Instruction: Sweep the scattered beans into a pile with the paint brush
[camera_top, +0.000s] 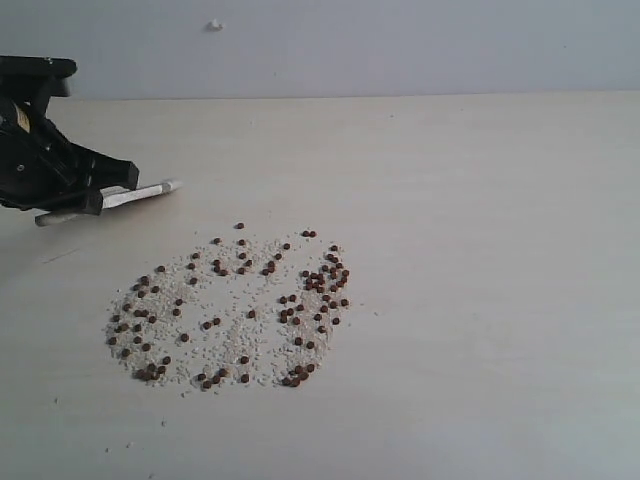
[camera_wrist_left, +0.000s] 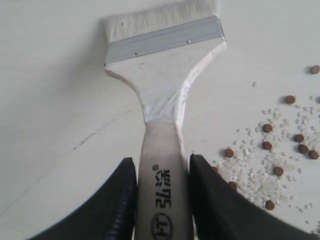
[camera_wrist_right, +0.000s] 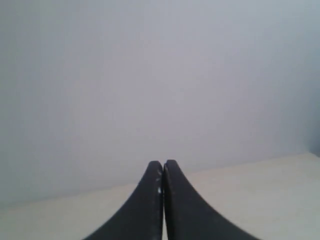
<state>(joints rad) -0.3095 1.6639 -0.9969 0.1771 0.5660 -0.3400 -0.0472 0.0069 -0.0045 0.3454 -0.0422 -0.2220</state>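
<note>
Well, one paint brush (camera_wrist_left: 162, 90) is in play, clamped by its pale handle between the two black fingers of the left gripper (camera_wrist_left: 161, 159), one finger on each side. It sits at the far left of the table (camera_top: 480, 250), with its silver ferrule and off-white bristles pointing right. I cannot tell whether the bristles touch the surface. The beans (camera_top: 320, 282) number several dozen, too many and too small for an exact count. They lie scattered in one roughly round patch left of centre on the near half of the table, mixed with countless white crumbs (camera_top: 235, 345), and are densest along the patch's right side. The brush is just beyond the patch's far-left edge, not among the beans. The right gripper (camera_wrist_right: 163, 162) has its two jaws pressed together on nothing, facing a plain wall
</note>
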